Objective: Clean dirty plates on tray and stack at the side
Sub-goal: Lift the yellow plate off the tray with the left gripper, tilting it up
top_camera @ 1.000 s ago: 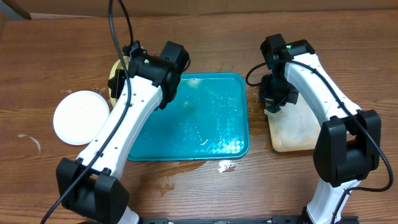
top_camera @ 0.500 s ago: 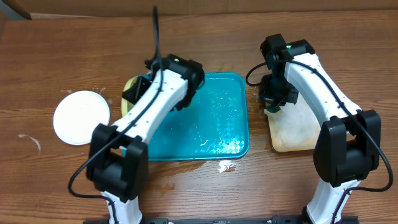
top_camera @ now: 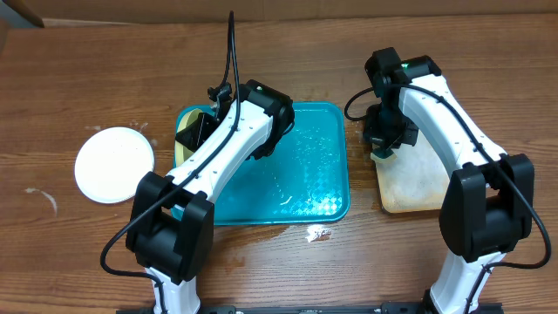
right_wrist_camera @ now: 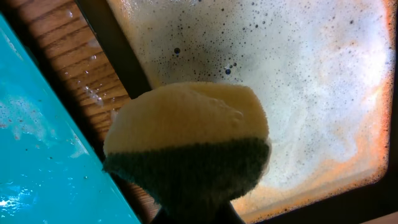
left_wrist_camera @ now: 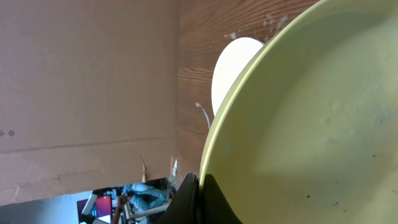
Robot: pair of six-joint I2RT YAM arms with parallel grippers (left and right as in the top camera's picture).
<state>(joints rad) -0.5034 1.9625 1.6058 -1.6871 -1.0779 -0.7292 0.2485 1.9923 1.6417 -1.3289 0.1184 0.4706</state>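
The yellow-green plate (top_camera: 181,150) is tipped up on edge over the blue tray's (top_camera: 323,196) back left corner, its long line along the tray's left edge; the left gripper (left_wrist_camera: 198,199) is clamped on its rim; a white plate (top_camera: 113,164) lies flat on the table (top_camera: 87,70), left of the tray; the right gripper (top_camera: 384,144) pinches a sponge (right_wrist_camera: 186,143) above the beige tray (top_camera: 414,187).

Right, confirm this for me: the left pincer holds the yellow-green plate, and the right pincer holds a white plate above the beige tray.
Wrong on one count: the right pincer holds a sponge, not a white plate; the right wrist view shows it. The left pincer holds the yellow-green plate, and the sponge is above the beige tray.
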